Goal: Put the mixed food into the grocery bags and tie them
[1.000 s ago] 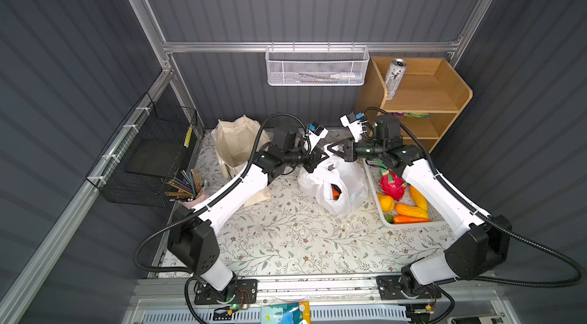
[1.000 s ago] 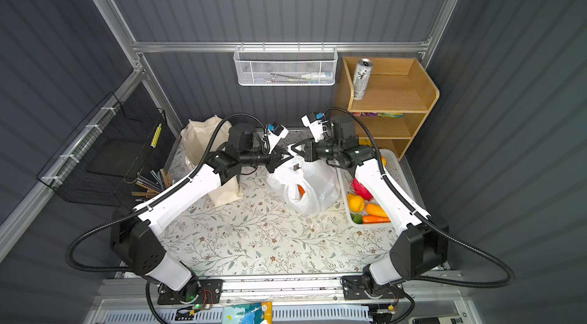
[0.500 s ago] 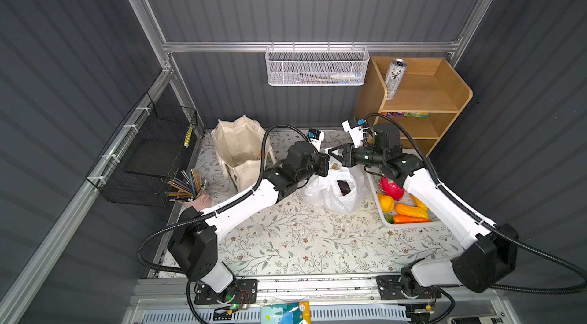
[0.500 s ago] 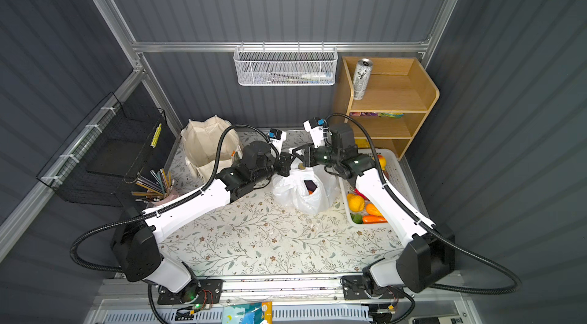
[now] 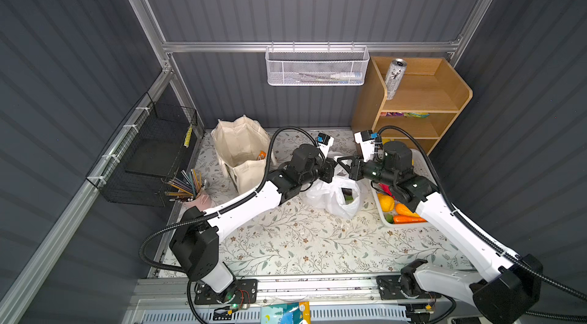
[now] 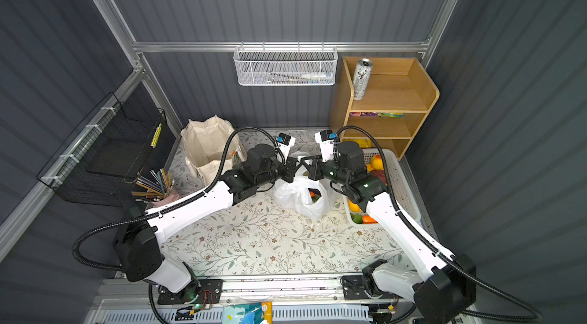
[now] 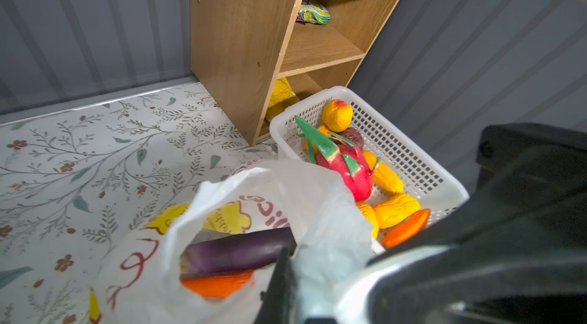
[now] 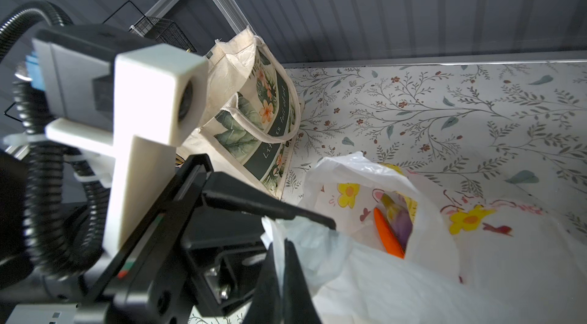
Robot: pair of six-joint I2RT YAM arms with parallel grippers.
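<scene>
The thin white printed grocery bag [image 5: 333, 195] slumps on the floral mat, mouth open. A purple eggplant [image 7: 235, 252] and an orange carrot [image 7: 219, 284] lie inside it. Both grippers meet just above it. My right gripper [image 8: 282, 243] is shut on a bunched handle of the bag. My left gripper [image 5: 337, 165] has its jaws a little apart, with handle plastic lying between them; one finger [image 8: 270, 208] rests over it. The cream canvas tote [image 5: 241, 151] stands open at the back left. A pink dragon fruit [image 7: 352, 173], yellow fruits and carrots fill the white basket [image 7: 397, 147].
A wooden shelf [image 5: 422, 100] at the back right carries a silver can [image 5: 394, 79] on top and snack packets [image 5: 403, 114] below. A pink cup of pencils [image 5: 197, 198] and a black wire basket [image 5: 152, 154] are on the left. A white mesh basket [image 5: 317, 68] hangs on the back wall.
Both grippers have come down, about as near each other as before, and the bag still rests on the mat. The left jaws have eased slightly apart.
</scene>
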